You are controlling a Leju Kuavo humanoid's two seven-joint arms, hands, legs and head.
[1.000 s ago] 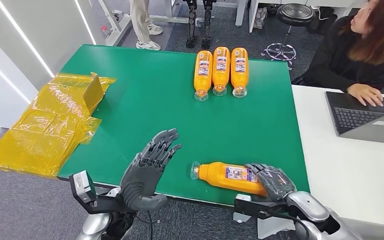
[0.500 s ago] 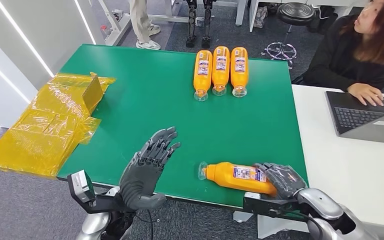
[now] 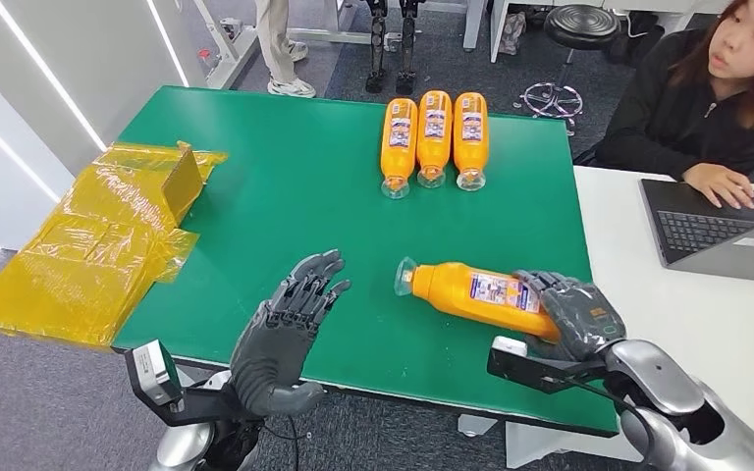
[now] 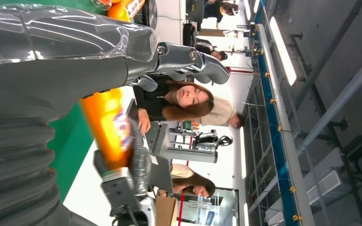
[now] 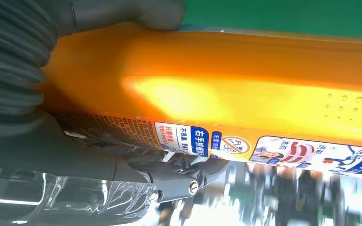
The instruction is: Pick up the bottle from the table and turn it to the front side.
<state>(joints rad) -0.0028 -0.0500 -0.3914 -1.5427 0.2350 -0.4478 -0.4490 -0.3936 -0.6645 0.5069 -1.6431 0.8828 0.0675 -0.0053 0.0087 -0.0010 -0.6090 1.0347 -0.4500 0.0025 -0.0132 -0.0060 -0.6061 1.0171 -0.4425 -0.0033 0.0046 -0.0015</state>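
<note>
Orange bottle [image 3: 479, 293] lower right of head view, gripped at its base by right hand [image 3: 574, 316], clear cap pointing left, over green table [image 3: 285, 206]. Left hand [image 3: 285, 329] lower centre, fingers spread, holding nothing. Right wrist view: bottle label [image 5: 264, 148] with blue-and-white Chinese print, its fine text too small to read.

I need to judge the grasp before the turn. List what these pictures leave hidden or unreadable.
- Bottle base, head view: covered by the right hand.
- Its label text, head view: too small to read.
- Its cap end, right wrist view: cut off by the frame edge.
- Left hand back, head view: turned away.
</note>
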